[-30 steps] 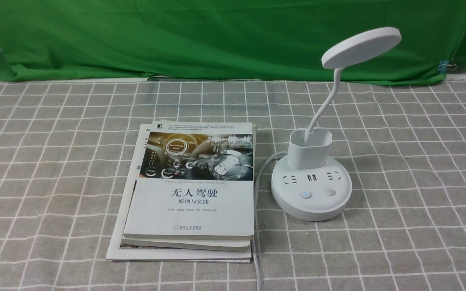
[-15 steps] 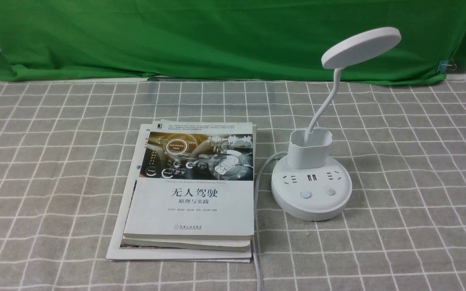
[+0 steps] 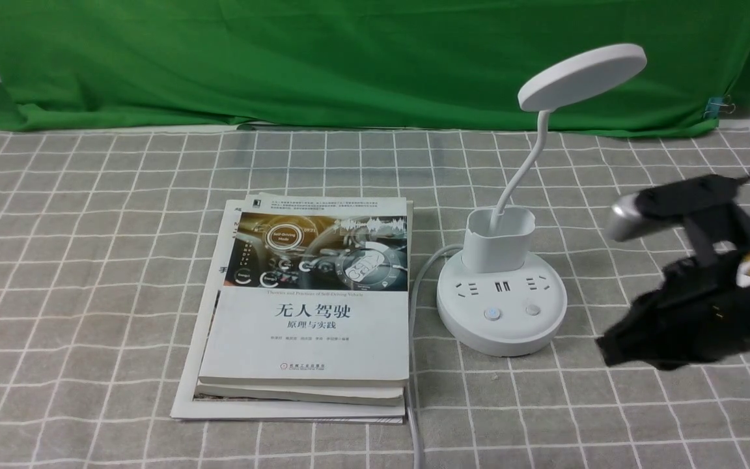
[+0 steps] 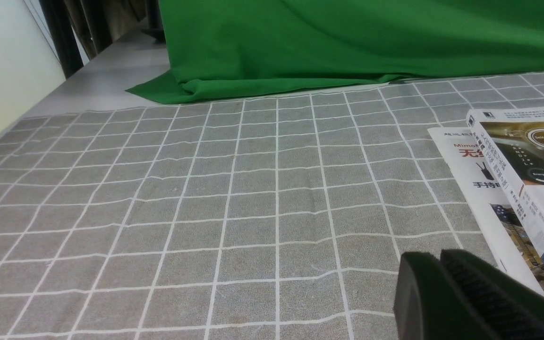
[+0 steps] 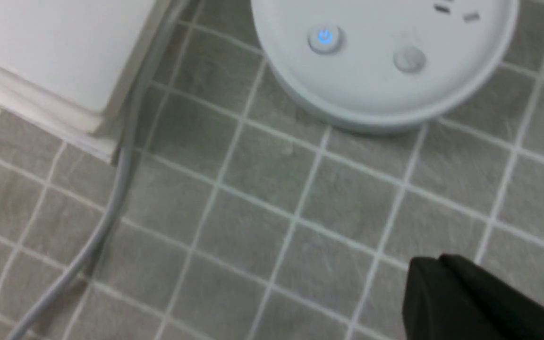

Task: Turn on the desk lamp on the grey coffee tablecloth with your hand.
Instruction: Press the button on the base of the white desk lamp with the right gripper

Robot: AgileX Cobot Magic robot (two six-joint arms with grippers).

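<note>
**Right pincer near lamp base, bare cloth between**

White plastic disc-head desk lamp (image 3: pixel 502 319) stood right of centre on the grey white-gridded tablecloth (image 3: pixel 88 260). Black right pincer (image 3: pixel 609 348) hung near its base, apart, tips together. Black left pincer (image 4: pixel 437 274) was together too. Top of the white book stack (image 3: pixel 310 326) read "无人驾驶 原理与实践".

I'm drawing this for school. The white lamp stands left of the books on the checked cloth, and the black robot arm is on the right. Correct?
Not quite. The front view shows the desk lamp standing right of the books, not left. It is on the grey coffee tablecloth, and the right arm is on the right.
</note>
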